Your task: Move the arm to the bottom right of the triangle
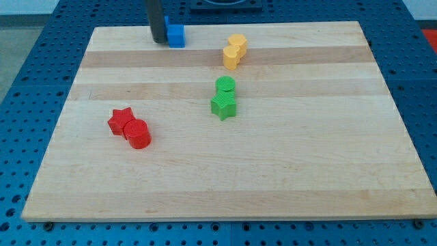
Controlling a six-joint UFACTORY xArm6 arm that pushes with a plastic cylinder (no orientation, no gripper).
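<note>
My tip (158, 41) stands near the view's top left of the wooden board (218, 178), touching the left side of a blue block (177, 35). The blue block looks like a cube. A bit of blue shows behind it beside the rod, and I cannot tell its shape. No triangle shape can be clearly made out in this view.
Two yellow blocks (235, 50) touch each other right of the tip. A green cylinder (225, 85) sits against a green star (223, 106) at the centre. A red star (121, 121) touches a red cylinder (138, 134) at the left.
</note>
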